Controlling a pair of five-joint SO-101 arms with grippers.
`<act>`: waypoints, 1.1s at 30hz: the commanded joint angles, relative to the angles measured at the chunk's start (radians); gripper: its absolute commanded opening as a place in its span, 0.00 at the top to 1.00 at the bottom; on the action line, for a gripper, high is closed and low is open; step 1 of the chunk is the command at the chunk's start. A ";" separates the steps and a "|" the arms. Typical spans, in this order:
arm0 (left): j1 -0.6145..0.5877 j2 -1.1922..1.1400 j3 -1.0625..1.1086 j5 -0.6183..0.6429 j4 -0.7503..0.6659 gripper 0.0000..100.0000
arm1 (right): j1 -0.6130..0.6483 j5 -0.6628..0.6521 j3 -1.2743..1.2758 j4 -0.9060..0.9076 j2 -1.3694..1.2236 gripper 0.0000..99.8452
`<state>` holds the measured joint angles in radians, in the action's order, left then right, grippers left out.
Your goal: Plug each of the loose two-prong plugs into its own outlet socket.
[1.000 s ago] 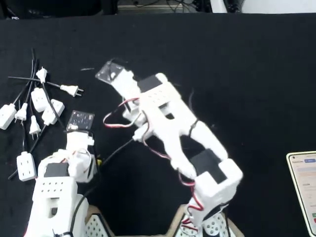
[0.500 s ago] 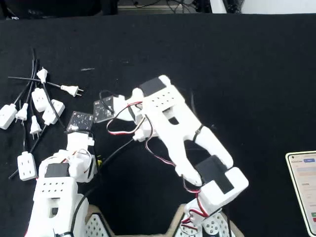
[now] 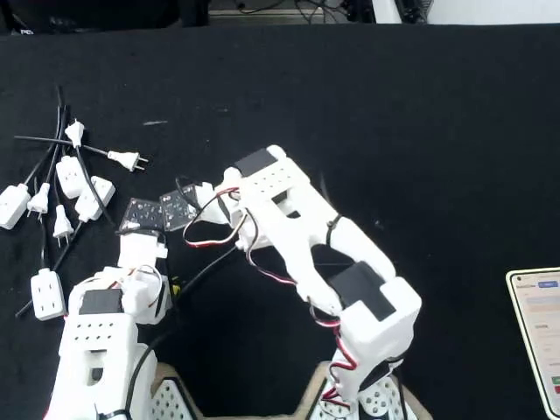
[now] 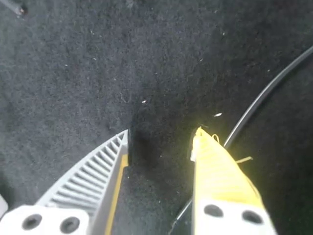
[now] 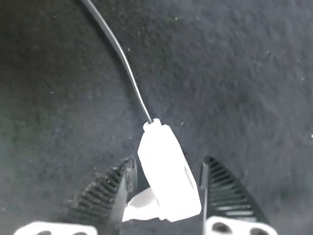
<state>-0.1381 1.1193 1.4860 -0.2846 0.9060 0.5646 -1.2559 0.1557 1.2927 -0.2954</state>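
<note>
The right gripper (image 5: pixel 169 158) has its fingers set on either flank of a white connector (image 5: pixel 168 178). They are beside the body low down by the look of it, but I judge it not yet pinched. Its cord (image 5: pixel 119 53) leads off from the far end. Whether this is a plug or a socket, I cannot tell.

The left gripper (image 4: pixel 161 132) has its fingers spread with nothing between them. Bare black table (image 4: pixel 73 63) lies below, and a black cable (image 4: pixel 266 94) runs just beside the yellow finger.

Seen from above, the two grippers sit near each other. The loose plugs (image 3: pixel 127 159) and sockets (image 3: pixel 45 293) lie clustered towards the table's left edge.

Assessment: the connector is light, rigid moulded plastic, smooth enough to swivel in a pinch, and the cord will drag on it. It should be held by the flat sides of the body, clear of the cord and of any prongs, which would bend if driven in askew.
</note>
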 commanded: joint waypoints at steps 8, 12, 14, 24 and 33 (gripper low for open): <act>-0.002 0.009 -0.010 0.003 -0.012 0.78 | -0.114 0.091 -0.062 -0.052 -0.047 0.96; -0.002 0.009 -0.010 0.003 -0.014 0.78 | -0.167 0.135 -0.064 -0.068 -0.045 0.99; -0.002 0.009 -0.010 0.003 -0.014 0.78 | -0.187 0.152 -0.076 -0.068 -0.038 0.99; -0.005 0.009 -0.008 0.003 -0.014 0.78 | -0.585 0.549 -0.349 -0.058 0.174 0.99; -0.007 0.009 -0.007 0.009 -0.014 0.78 | -0.980 0.778 -0.535 -0.066 0.136 0.99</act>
<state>-0.1381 1.1208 1.4860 -0.2862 0.9060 -0.2946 -0.5286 -0.2524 1.2436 -0.1926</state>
